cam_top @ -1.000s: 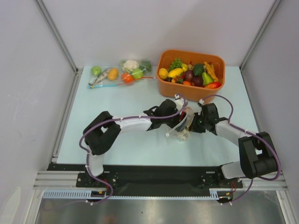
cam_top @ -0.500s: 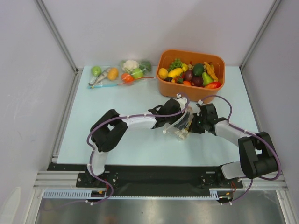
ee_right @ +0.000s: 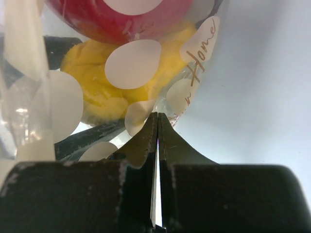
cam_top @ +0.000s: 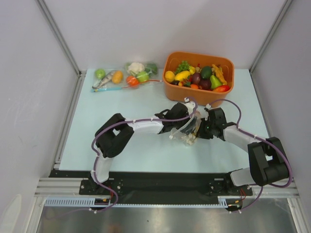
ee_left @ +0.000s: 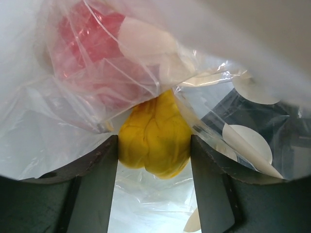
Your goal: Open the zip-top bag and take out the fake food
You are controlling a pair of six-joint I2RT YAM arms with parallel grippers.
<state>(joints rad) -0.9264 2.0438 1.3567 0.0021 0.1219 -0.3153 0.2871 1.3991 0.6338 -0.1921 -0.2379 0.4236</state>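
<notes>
Zip-top bag (cam_top: 187, 137) sits mid-desk (cam_top: 116, 104), between the two tools and on the near side of the orange bin (cam_top: 166, 87); can't tell if it's lifted. Left tool (ee_left: 154, 150) is narrowed onto the yellow fruit (ee_left: 153, 131): both fingers (ee_left: 97, 184) touch its sides, with crinkled film draped above. Red fruit (ee_left: 87, 34) is just behind the yellow one, under film. Right tool (ee_right: 157, 119) is pinched flat on the bag's film, white dots and "Home" lettering right at its tips. Two other filled bags (cam_top: 121, 76) lie at the far edge, left of the bin, close together.
</notes>
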